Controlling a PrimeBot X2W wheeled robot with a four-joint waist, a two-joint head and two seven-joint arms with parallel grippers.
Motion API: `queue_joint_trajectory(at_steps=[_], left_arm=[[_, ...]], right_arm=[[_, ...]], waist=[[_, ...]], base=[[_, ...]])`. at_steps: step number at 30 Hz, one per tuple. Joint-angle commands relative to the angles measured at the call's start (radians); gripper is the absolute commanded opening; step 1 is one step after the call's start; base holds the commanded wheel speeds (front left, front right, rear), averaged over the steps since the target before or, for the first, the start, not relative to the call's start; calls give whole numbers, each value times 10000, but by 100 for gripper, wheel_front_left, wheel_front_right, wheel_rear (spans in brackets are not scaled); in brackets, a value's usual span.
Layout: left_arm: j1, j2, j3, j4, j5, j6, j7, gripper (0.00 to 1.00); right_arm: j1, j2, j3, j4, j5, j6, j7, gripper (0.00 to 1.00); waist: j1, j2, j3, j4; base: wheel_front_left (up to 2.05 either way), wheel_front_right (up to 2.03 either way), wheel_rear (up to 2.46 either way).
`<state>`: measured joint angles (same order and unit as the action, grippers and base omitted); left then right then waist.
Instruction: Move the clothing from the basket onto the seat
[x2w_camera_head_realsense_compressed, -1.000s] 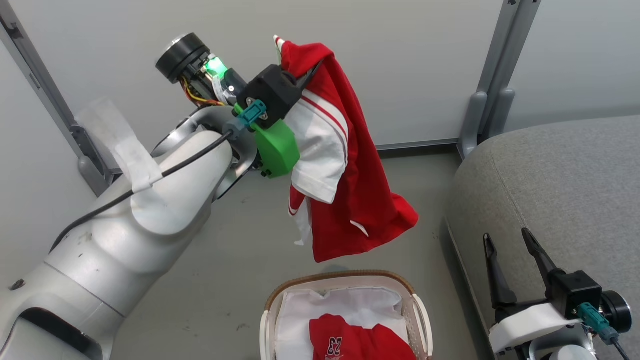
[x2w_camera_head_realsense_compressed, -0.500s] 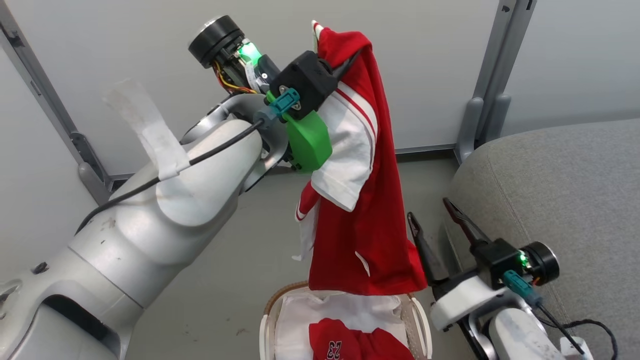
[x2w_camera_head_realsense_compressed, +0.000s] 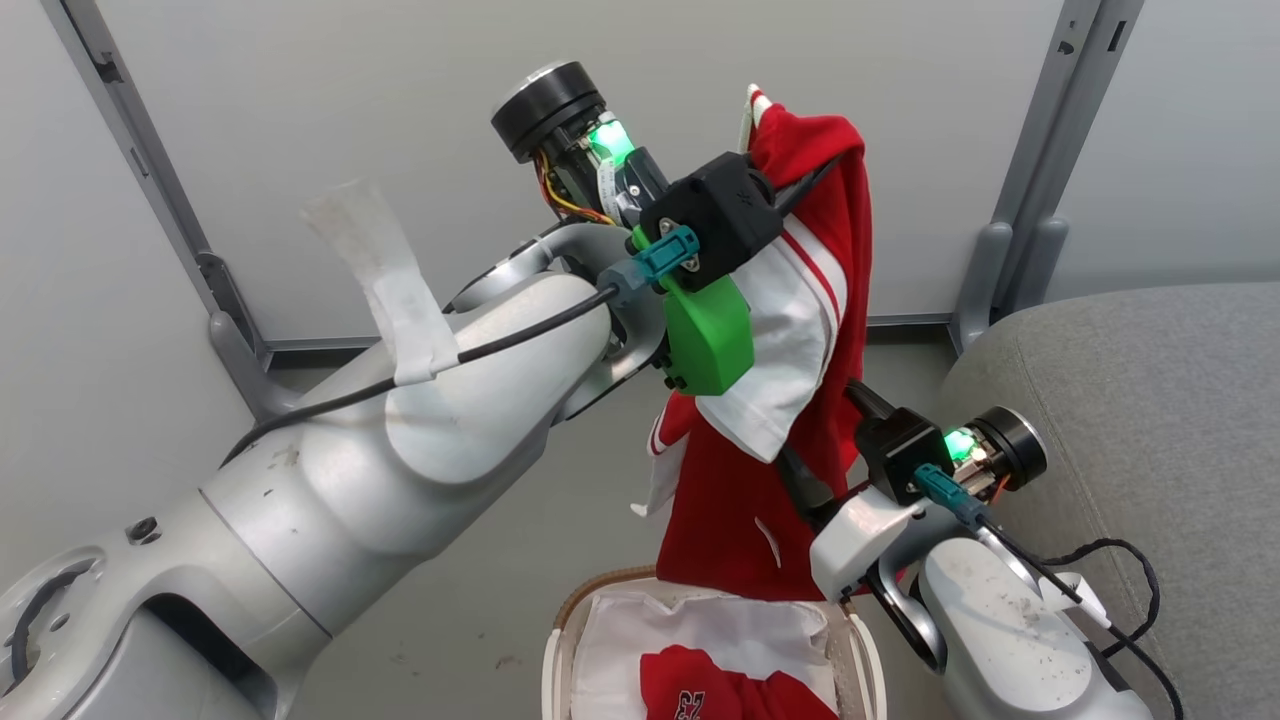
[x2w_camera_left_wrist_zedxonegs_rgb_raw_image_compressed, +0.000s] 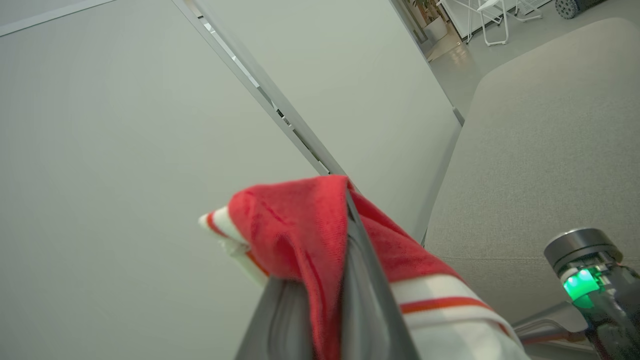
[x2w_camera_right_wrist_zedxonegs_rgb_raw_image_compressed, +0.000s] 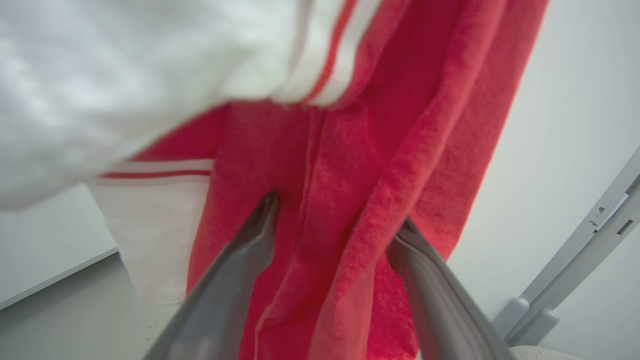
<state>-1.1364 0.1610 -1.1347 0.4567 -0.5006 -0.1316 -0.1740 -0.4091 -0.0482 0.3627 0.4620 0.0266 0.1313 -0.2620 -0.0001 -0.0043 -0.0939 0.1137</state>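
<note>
My left gripper is raised high and shut on the top of a red garment with white stripes, part of the clothing. It hangs down to just above the basket. In the left wrist view the fingers pinch the red cloth. My right gripper is open, reaching up into the hanging garment from the right. The right wrist view has a red fold between its spread fingers. A second red garment with a white 23 lies in the basket. The grey seat is at the right.
The basket's white liner lies under the garment inside it. Pale wall panels with grey metal posts stand behind. Grey floor spreads around the basket. A black cable trails from my right arm over the seat's edge.
My right gripper swung up and left from beside the seat to the hanging garment, its fingers now either side of a fold. My left arm carried the garment rightward. The head camera shifted too.
</note>
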Motion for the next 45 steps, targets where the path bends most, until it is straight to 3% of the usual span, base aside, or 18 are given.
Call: queue_joint_trajectory(at_steps=[1, 3, 4, 5, 6, 18, 20, 21, 22, 27, 34, 45], left_arm=[[-194, -50, -44, -89, -146, 22, 19, 0], [-179, -66, -118, -181, -255, 22, 20, 0], [-158, -63, -149, -209, -295, 22, 11, 0], [-104, -45, -186, -242, -348, 22, -3, 0], [-37, -12, -203, -257, -405, 22, -16, 0], [1653, 441, -6, 407, -1395, 201, -440, 0], [2162, 413, 177, 595, -1673, 276, -623, 45], [2397, 394, 264, 679, -1765, 287, -695, 89], [2675, 368, 420, 786, -1922, 357, -772, 100], [3824, 293, 830, 1128, -1938, 396, -932, 100], [5623, 114, 2334, 770, -1781, 308, -914, 100], [7372, -129, 3853, 752, -886, 108, -904, 100]], right_arm=[[-138, -40, -33, 129, 19, -10, -46, 100], [-239, -42, -134, 271, 25, -10, -47, 97], [-251, -45, -196, 345, 83, -10, -47, 51], [-269, -42, -253, 425, 135, -10, -46, 33], [-314, -36, -290, 468, 165, -10, -46, 0], [-92, -40, -1104, 217, 78, -10, -47, 0], [-43, -39, -1249, 159, 31, -10, -47, 0], [-16, -39, -1333, 133, -1, -10, -47, 0], [14, -39, -1442, 97, -24, -10, -47, 0], [103, -39, -1809, -39, -140, -10, -47, 0], [269, -39, -2231, -134, -326, -10, -47, 0], [360, -41, -2903, -268, -480, -10, -47, 0]], waist=[[1, 43, -28, 78], [1, 43, -27, 127], [1, 43, -27, 146], [1, 43, -26, 169], [1, 43, -19, 191], [1, 43, 94, 229], [1, 43, 116, 235], [1, 43, 128, 236], [1, 43, 144, 232], [1, 43, 215, 201], [1, 43, 303, 147], [1, 43, 385, 68]], base=[[0, 0, 0], [0, 0, 0], [0, 0, 0], [0, 0, 0], [0, 0, 0], [0, 0, 0], [0, 0, 0], [0, 0, 0], [0, 0, 0], [0, 0, 0], [0, 0, 0], [0, 0, 0]])
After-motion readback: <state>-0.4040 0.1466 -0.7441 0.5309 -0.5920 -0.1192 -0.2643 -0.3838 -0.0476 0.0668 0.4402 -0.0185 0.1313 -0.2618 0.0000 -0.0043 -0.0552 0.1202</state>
